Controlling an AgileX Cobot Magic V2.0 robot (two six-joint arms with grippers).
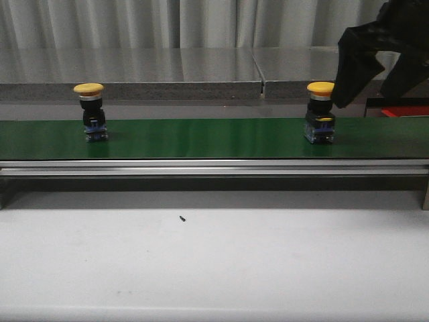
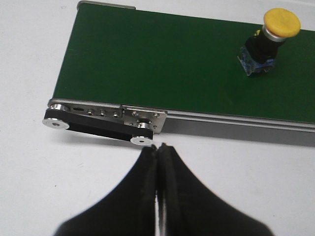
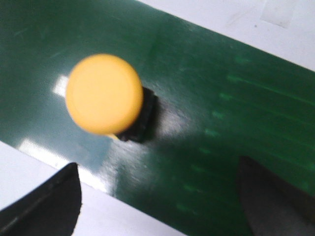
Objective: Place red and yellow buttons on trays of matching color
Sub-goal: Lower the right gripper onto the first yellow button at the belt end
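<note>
Nearest the robot, the white table [image 1: 201,261] carries the green belt [image 1: 201,137], the reference for all positions. Left gripper [image 2: 158,150]: fingers pressed together, holding nothing, just off the belt's near edge by its end roller. Right gripper [image 3: 157,196]: fingers wide apart, poised above the belt's right portion. Right yellow button [image 1: 320,112] stands upright there; left yellow button [image 1: 93,111] stands toward the belt's left. Judged rigid, light and top-heavy; the dark body under the cap offers the surest hold.
</note>
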